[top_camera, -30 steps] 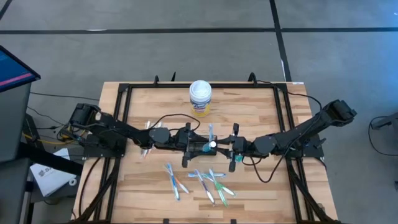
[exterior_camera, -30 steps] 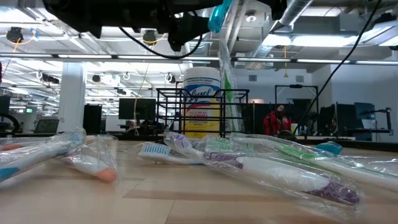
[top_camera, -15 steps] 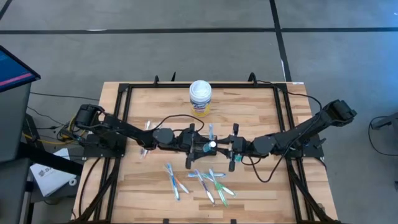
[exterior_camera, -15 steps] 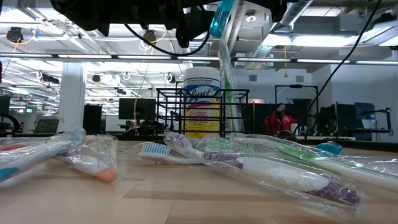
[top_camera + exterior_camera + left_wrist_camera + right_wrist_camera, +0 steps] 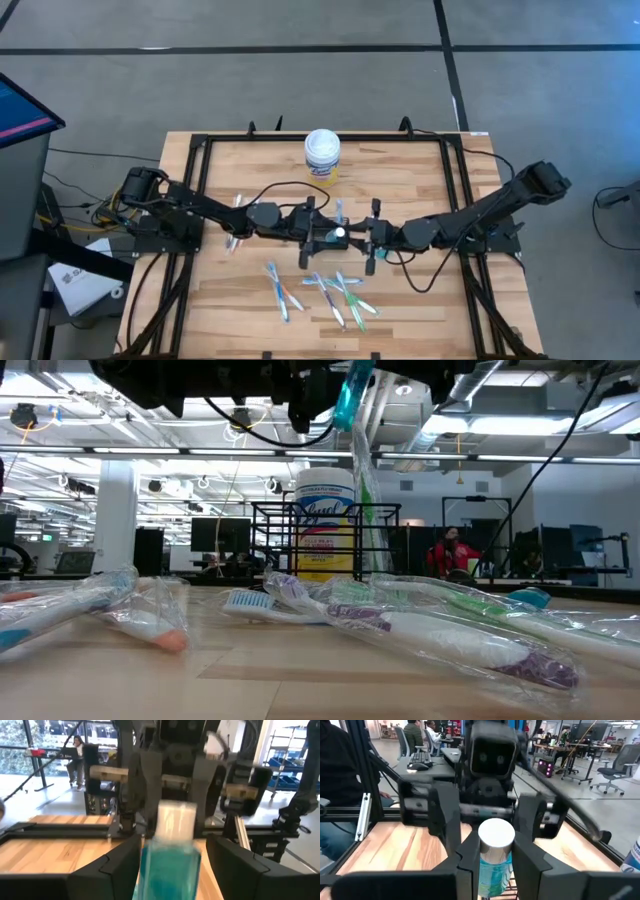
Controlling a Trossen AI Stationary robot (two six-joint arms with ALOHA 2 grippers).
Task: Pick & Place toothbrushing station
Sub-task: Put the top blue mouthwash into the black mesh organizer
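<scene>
My right gripper (image 5: 496,870) is shut on a teal tube-like thing (image 5: 495,865) with a round white cap (image 5: 340,233), held high over the table's middle. A wrapped toothbrush stands in the wire holder below it. My left gripper (image 5: 170,870) faces it from the table's left, open, one finger on each side of the teal thing (image 5: 170,865); I see no touch. The toothbrushing station (image 5: 325,540), a black wire holder, stands on the table just in front of a white canister (image 5: 322,157). Several wrapped toothbrushes (image 5: 320,290) lie flat near the front. My right gripper pinches the teal thing's body (image 5: 495,875), just below its white cap, between its two fingers. The fingers (image 5: 470,865) come level from the table's right. The thing stands roughly upright, cap up, lifted clear of the table.
A black frame (image 5: 200,145) runs along the table's edges. Two more wrapped toothbrushes lie under the left arm. The low view shows wrapped brushes (image 5: 420,625) spread across the near part of the table. People sit in the room beyond (image 5: 450,550).
My left gripper has crept toward the table's right, its open fingers coming closer around the teal thing that my right gripper has lowered a little.
</scene>
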